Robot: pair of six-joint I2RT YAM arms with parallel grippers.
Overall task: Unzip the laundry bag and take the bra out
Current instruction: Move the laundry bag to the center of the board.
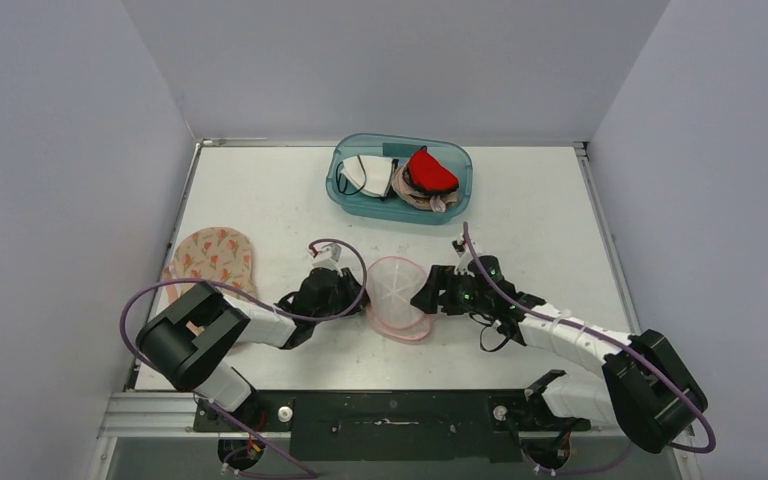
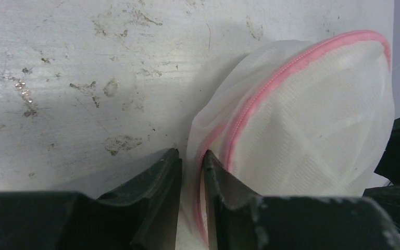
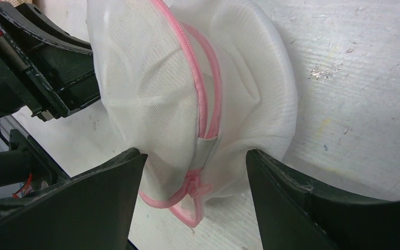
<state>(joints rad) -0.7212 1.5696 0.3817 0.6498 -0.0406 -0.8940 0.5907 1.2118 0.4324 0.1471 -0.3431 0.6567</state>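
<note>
- Top view – the laundry bag (image 1: pixel 397 297), white mesh with pink trim, lies near the middle of the table (image 1: pixel 560 230), between the two grippers. The left gripper (image 1: pixel 357 293) meets its left edge and the right gripper (image 1: pixel 428 293) its right side. A blue bin (image 1: pixel 345 190) of garments stands well behind, and a floral-patterned piece (image 1: pixel 215 255) lies at the left edge.
- Left wrist view – the left gripper (image 2: pixel 191 159) is nearly closed. Its fingers (image 2: pixel 161 177) pinch a thin fold of the laundry bag (image 2: pixel 312 130) at the pink seam.
- Right wrist view – the right gripper (image 3: pixel 195 156) stands wide open and grips nothing. It straddles the near end of the laundry bag (image 3: pixel 146 88), where the pink zipper (image 3: pixel 187 52) runs down towards the jaws. Whether the zipper is closed I cannot tell.
</note>
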